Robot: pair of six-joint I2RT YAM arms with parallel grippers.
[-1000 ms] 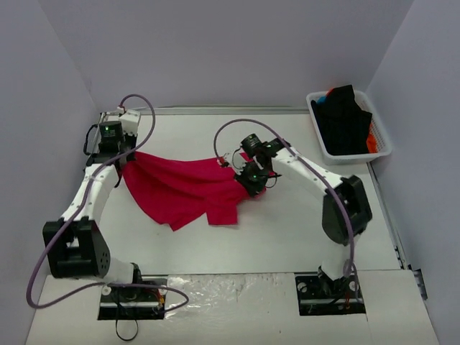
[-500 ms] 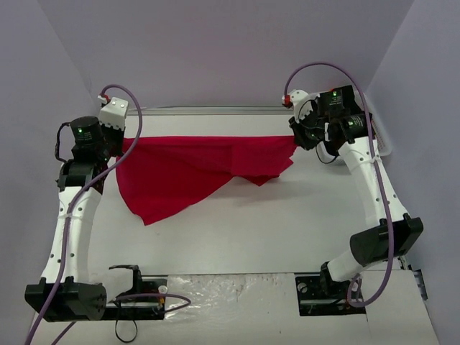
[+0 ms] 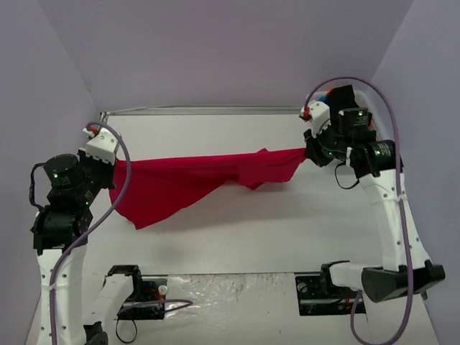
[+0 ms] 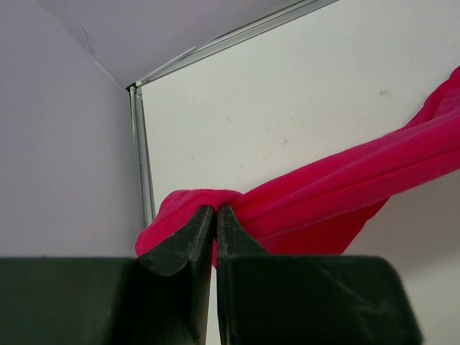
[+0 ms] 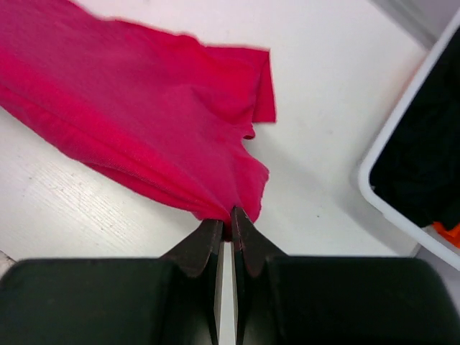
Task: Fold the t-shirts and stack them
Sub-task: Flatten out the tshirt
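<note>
Crimson t-shirt [image 3: 194, 183] hangs stretched above the white table [image 3: 251, 237], strung like a banner from 9 o'clock to 3 o'clock in the overhead view, with its slack lower half sagging toward 7 o'clock. Whether that low corner brushes the table cannot be told.

The left gripper [image 4: 215, 210] has its claw pressed together on a bunched edge at the 9 o'clock end. The right gripper [image 5: 228, 215] pinches the opposite edge at 3 o'clock.

The cloth looks light and limp, roping into ridges under tension and drooping wherever it is unsupported. It is best held at corners or hems rather than mid-panel, and a thin pinch could slip.

Just past the right gripper, toward 2 o'clock, a white basket [image 5: 388, 194] holds a black shirt [image 5: 424, 165] and a scrap of orange cloth [image 5: 447, 233]. The basket and the enclosure walls on both sides appear to limit any wider spread.
</note>
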